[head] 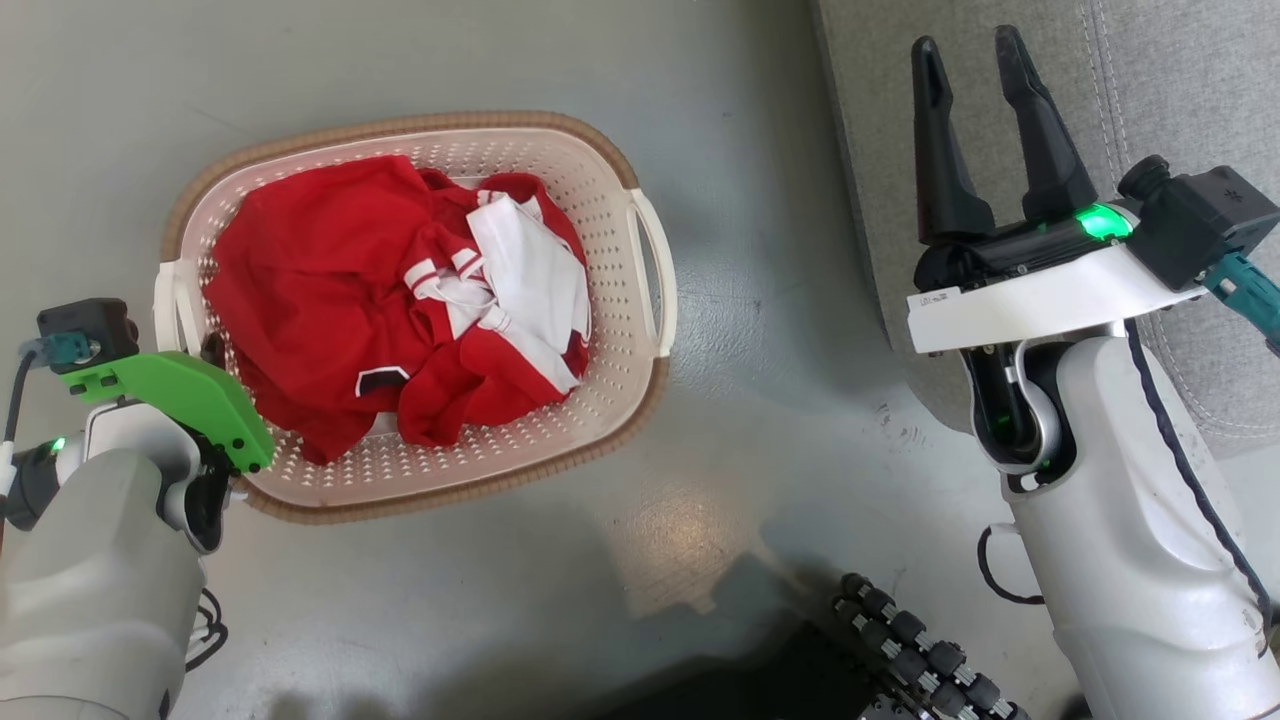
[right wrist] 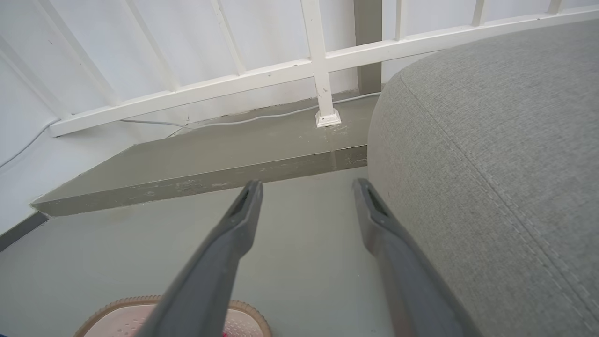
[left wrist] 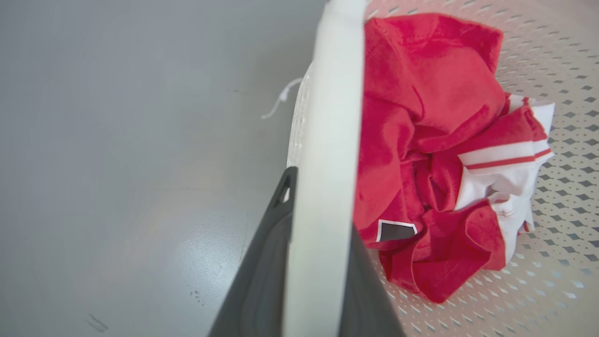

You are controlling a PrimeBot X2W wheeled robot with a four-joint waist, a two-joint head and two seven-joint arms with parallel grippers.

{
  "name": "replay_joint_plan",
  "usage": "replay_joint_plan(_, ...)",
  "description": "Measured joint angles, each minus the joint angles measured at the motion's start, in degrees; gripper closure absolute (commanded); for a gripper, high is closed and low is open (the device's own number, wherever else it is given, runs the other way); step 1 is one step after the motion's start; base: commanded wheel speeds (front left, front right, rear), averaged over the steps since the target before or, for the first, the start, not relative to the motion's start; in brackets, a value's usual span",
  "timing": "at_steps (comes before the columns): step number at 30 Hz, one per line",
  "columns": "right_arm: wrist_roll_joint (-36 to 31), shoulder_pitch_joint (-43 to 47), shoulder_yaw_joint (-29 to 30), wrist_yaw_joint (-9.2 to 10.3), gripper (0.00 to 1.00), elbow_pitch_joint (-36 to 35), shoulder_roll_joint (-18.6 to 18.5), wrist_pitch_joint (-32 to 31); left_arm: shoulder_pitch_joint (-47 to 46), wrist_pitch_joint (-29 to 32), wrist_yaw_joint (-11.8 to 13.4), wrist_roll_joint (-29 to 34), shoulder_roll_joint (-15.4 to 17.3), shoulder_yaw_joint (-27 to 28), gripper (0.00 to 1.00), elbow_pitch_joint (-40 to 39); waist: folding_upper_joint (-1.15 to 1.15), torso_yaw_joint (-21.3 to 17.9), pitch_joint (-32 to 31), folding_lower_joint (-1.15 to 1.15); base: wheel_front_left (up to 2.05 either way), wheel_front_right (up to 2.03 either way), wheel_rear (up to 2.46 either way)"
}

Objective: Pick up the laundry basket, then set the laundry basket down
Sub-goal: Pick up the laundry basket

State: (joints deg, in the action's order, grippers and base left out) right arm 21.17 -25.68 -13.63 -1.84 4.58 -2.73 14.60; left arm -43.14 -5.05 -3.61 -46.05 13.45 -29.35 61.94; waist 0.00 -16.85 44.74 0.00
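At the near left, the left gripper pinches the white left handle of the laundry basket, which is seen against the grey floor, holding red-and-white clothes, while farther right the right gripper hangs spread and empty beside a grey sofa.

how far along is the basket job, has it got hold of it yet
Done: the left gripper is shut on the side handle of the laundry basket, a finger each side. In hand: the hold; whether the basket is off the floor is unclear. Left: letting go of it. The right gripper is open, empty.
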Motion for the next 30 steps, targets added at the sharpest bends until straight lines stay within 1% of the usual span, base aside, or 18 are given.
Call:
replay_joint_plan(6, 0.00, 0.00, -0.26, 0.00, 0.00, 0.18, 0.00, 0.00, -0.58, -1.15, 0.21, -2.25, -1.01, 1.62, 1.00, 1.63, 0.00, -0.12, -0.29, 0.00, 0.00, 0.00, 0.00)
replay_joint_plan(16, -0.01, 0.01, -0.42, -0.01, 0.00, 0.81, 0.00, 0.00, -1.27, -1.64, 0.15, -2.11, -1.98, 1.18, 1.00, 4.36, 0.00, -0.07, -1.00, 0.00, 0.00, 0.00, 0.00)
replay_joint_plan(17, -0.02, 0.01, -0.42, -0.01, 0.00, 0.86, 0.00, 0.00, -1.29, -1.64, 0.03, -2.11, -2.09, 1.15, 0.79, 4.53, 0.00, -0.04, -1.06, 0.00, 0.00, 0.00, 0.00)
replay_joint_plan(18, -0.04, 0.01, -0.43, -0.02, 0.00, 0.93, 0.00, 0.00, -1.36, -1.60, -0.01, -2.18, -2.26, 1.16, 0.51, 4.74, 0.00, 0.01, -1.12, 0.00, 0.00, 0.00, 0.00)
replay_joint_plan(19, -0.09, 0.01, -0.43, -0.07, 0.00, 1.02, 0.00, 0.00, -1.44, -1.55, -0.36, -2.19, -2.41, 1.18, 0.00, 4.93, 0.00, 0.05, -1.19, 0.00, 0.00, 0.00, 0.00)
replay_joint_plan(24, -0.10, 0.01, -0.44, -0.09, 0.00, 1.49, 0.00, 0.00, -1.87, -1.54, -0.91, -2.63, -3.21, 1.25, 0.00, 5.94, 0.00, 0.28, -1.53, 0.00, 0.00, 0.00, 0.00)
replay_joint_plan(30, -0.10, 0.01, -0.45, -0.09, 0.00, 2.08, 0.00, 0.00, -2.15, -1.81, -0.93, -2.68, -3.58, 1.29, 0.00, 6.91, 0.00, 0.54, -2.18, 0.00, 0.00, 0.00, 0.00)
